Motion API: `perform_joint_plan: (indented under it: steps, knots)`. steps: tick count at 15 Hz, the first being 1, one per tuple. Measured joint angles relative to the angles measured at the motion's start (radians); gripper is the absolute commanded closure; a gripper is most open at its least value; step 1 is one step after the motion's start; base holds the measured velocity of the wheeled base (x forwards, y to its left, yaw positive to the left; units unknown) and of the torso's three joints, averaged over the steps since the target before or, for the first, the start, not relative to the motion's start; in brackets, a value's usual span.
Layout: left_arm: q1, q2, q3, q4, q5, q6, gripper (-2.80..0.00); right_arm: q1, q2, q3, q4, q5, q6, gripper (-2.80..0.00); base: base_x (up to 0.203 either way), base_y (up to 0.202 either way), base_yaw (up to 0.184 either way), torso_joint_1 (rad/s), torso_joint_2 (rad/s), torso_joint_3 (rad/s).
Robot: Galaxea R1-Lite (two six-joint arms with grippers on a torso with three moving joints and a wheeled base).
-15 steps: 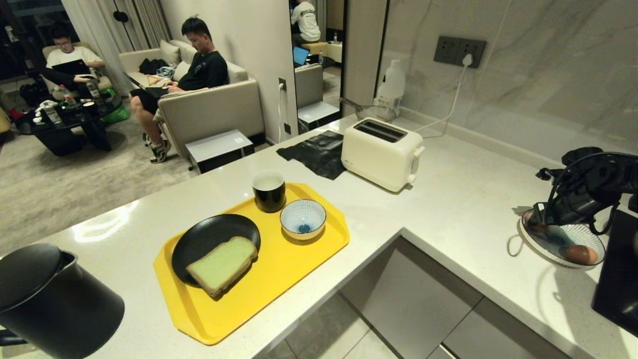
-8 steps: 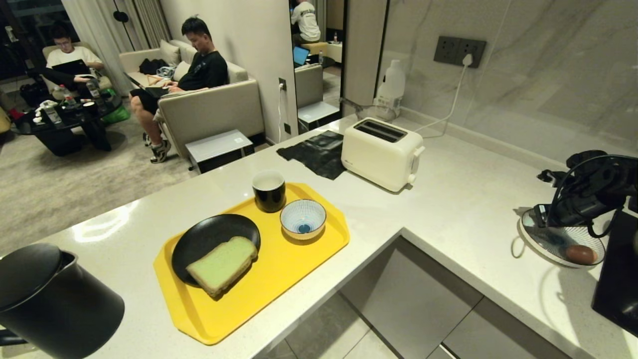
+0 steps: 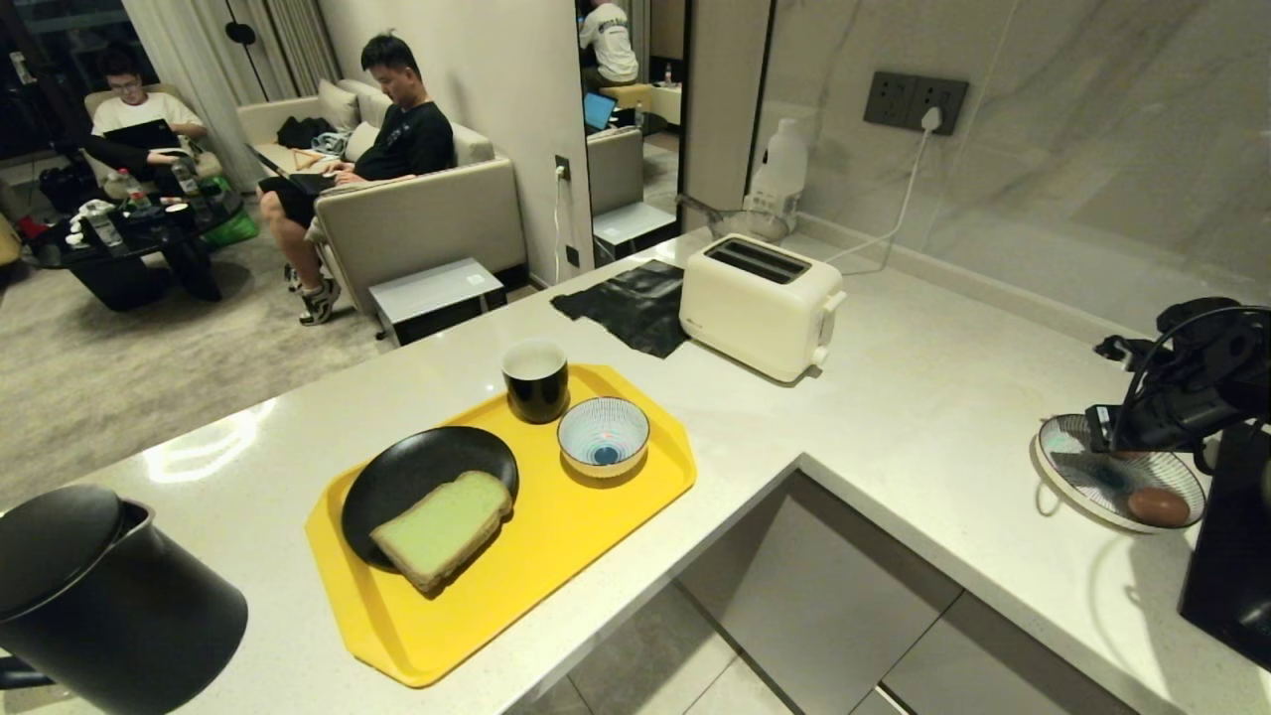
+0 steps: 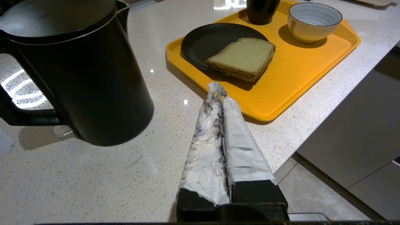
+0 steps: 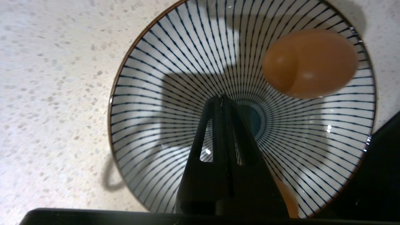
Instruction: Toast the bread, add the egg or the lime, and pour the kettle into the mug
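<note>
The right hand (image 5: 222, 97), its black fingers pressed flat together and gripping nothing, hangs over the middle of a wide shallow bowl with fine blue-and-white stripes (image 5: 156, 93) at the right end of the pale speckled stone surface (image 3: 923, 417). A smooth light-brown egg (image 5: 309, 62) lies free near the bowl's rim, apart from the fingertips; a second brownish shape shows partly behind the fingers.

The left hand (image 4: 217, 90), fingers wrapped in white tape and closed on nothing, sits low beside the tall matte-black kettle (image 4: 78, 72), near the edge of the yellow plastic tray (image 4: 300, 68). On the tray, the green-faced bread slice (image 3: 444, 524) rests on a round black plate (image 3: 417, 472), with the glossy black mug (image 3: 536, 380) and a small striped bowl (image 3: 604, 435) behind. A cream toaster (image 3: 760, 306) stands further back.
</note>
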Motion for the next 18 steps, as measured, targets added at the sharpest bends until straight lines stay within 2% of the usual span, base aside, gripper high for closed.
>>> perform_joint_plan:
  steps: [6,8,12,13,16,18]
  knots:
    - [0.0,0.0,0.0,0.0,0.0,-0.001,0.0,-0.007,-0.122,0.039,0.122,0.011,0.024,0.0,0.0,0.0,0.0,0.0,0.0,0.0]
    - [0.0,0.0,0.0,0.0,0.0,0.0,0.0,-0.007,-0.168,0.082,0.128,0.004,0.079,0.0,0.0,0.0,0.0,0.0,0.0,0.0]
    - [0.0,0.0,0.0,0.0,0.0,0.0,0.0,0.02,-0.238,0.107,0.188,-0.051,0.272,0.0,0.0,0.0,0.0,0.0,0.0,0.0]
    - [0.0,0.0,0.0,0.0,0.0,0.0,0.0,0.035,-0.247,0.102,0.211,-0.077,0.336,-2.8,0.0,0.0,0.0,0.0,0.0,0.0]
    - [0.0,0.0,0.0,0.0,0.0,0.0,0.0,0.065,-0.253,0.094,0.232,-0.199,0.503,-2.8,0.0,0.0,0.0,0.0,0.0,0.0]
    - [0.0,0.0,0.0,0.0,0.0,0.0,0.0,0.068,-0.243,0.093,0.233,-0.257,0.569,-2.8,0.0,0.0,0.0,0.0,0.0,0.0]
